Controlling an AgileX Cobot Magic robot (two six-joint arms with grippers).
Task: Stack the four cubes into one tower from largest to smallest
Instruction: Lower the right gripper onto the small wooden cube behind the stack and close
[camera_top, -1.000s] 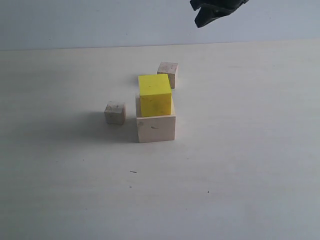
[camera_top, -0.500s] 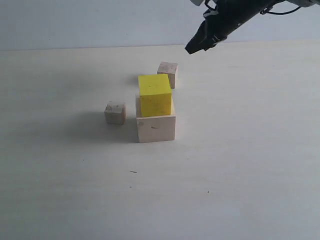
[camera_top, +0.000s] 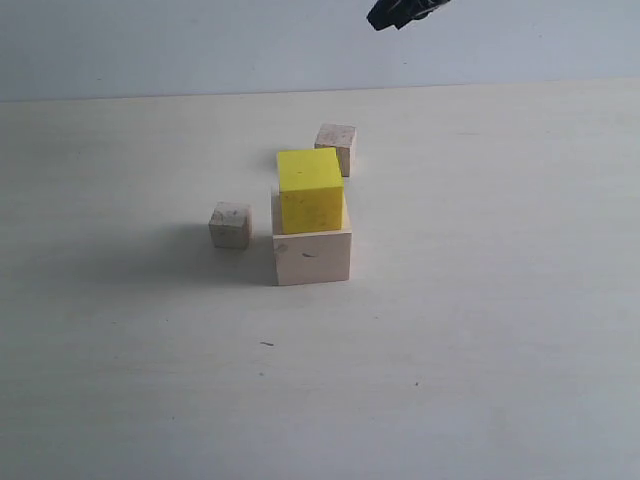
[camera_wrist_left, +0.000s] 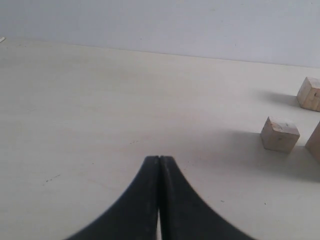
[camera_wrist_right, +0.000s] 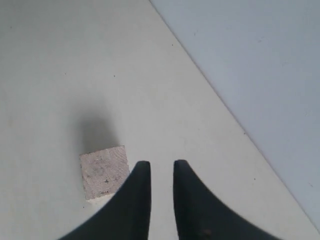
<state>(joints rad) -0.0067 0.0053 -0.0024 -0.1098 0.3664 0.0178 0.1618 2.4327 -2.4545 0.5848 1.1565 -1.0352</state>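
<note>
Exterior view: yellow cube (camera_top: 310, 190) atop large wooden cube (camera_top: 312, 257). First small speckled cube (camera_top: 230, 225) just left of large wooden cube, second small speckled cube (camera_top: 337, 146) behind it. My right gripper (camera_wrist_right: 158, 162) high, jaws slightly parted, empty. My left gripper (camera_wrist_left: 159, 158) clenched, empty.

Cube count: 4 total. 1x large pale wood cube (camera_top: 311, 257), 1x yellow cube (camera_top: 310, 190), 2x small pale wood w/ dark specks: front small cube (camera_top: 230, 225) & back small cube (camera_top: 336, 146). So 3 wood, 1 yellow. Grippers: 2, i.e. left gripper (camera_wrist_left: 159, 158) + right gripper (camera_wrist_right: 161, 163), 2 black fingers each; ext cam catches only 1 gripper. Table (camera_top: 480, 330): 1. Back wall (camera_top: 150, 45): 1.
</note>
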